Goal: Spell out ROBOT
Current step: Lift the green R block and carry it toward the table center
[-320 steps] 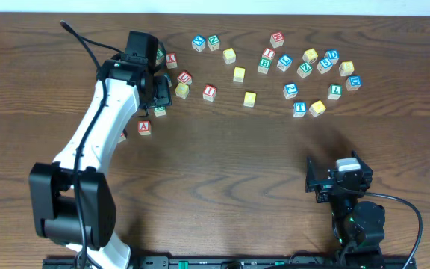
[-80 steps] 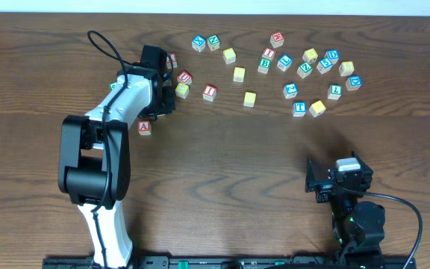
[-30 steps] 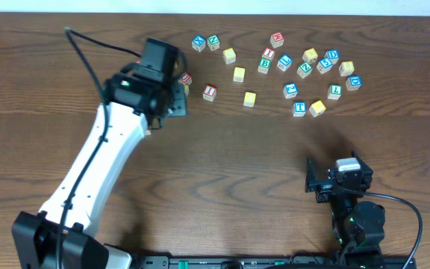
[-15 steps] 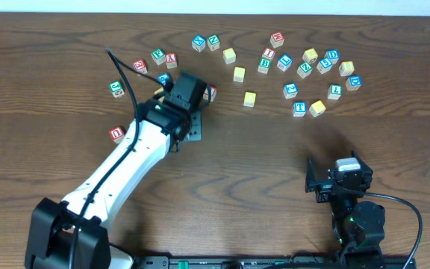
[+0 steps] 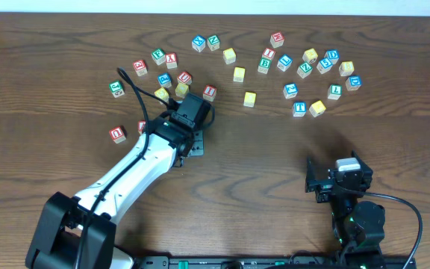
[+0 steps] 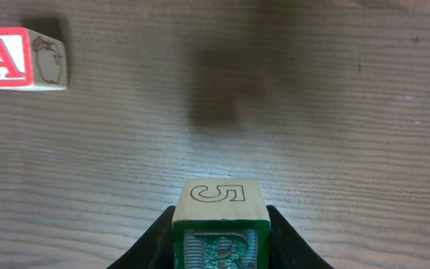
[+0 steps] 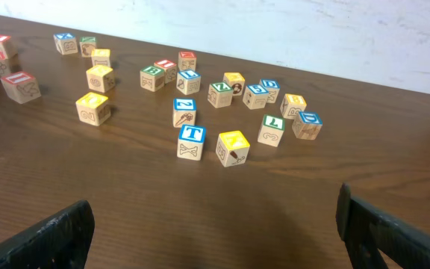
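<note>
My left gripper (image 6: 218, 250) is shut on the green-lettered R cube (image 6: 218, 224), which shows an outlined 5 on a side face and hangs just above bare wood. From overhead the left gripper (image 5: 191, 136) is in front of the left group of cubes, and the R cube is hidden under it. The green B cube (image 5: 264, 65) and blue T cube (image 5: 299, 108) lie in the right group, with yellow cubes (image 5: 250, 99) (image 5: 317, 108) close by. My right gripper (image 7: 215, 239) stands open at the near right, nothing between its fingers.
A red A cube (image 6: 21, 58) lies on the table beyond and left of the held cube. More letter cubes are scattered along the back (image 5: 200, 42), and a red U cube (image 5: 117, 134) sits at the left. The right arm's base (image 5: 353, 217) stands at the front right.
My left arm has swung away from the back-left cubes toward the table's middle, carrying the R cube. Cubes it covered now show. The right arm has not moved.
</note>
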Controlling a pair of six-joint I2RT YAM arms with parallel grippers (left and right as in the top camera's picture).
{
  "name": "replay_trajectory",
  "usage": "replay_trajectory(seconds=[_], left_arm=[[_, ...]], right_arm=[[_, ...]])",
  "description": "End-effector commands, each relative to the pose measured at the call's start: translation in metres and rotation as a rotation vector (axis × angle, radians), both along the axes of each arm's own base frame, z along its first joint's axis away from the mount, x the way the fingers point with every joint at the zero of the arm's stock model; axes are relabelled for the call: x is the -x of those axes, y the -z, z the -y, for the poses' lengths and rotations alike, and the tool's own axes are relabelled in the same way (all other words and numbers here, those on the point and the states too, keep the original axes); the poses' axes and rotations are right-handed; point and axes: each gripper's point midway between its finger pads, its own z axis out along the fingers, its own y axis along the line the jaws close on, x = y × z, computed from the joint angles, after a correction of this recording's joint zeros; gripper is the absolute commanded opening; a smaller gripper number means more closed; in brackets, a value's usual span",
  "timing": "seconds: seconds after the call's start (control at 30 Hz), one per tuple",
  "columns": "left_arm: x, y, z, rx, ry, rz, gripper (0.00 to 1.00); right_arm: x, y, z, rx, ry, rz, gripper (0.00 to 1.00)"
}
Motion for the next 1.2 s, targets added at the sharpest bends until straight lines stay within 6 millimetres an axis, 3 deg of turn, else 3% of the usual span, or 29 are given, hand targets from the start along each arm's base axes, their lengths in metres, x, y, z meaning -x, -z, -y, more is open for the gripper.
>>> replay_trajectory(seconds=[0.0, 0.93, 1.17], left_arm=[[0.005, 0.006, -0.002, -0.001, -0.029, -0.005, 0.2], [0.013, 0.051, -0.017, -0.023, -0.075, -0.053, 0.2], [0.011, 0.052, -0.017, -0.021, -0.074, -0.05, 0.2]], right_arm=[[0.0, 0.001, 0.001, 0.01, 0.0, -0.003, 0.99], [0.0, 0.001, 0.001, 0.01, 0.0, -0.003, 0.99], [0.0, 0.001, 0.001, 0.01, 0.0, -0.003, 0.99]])
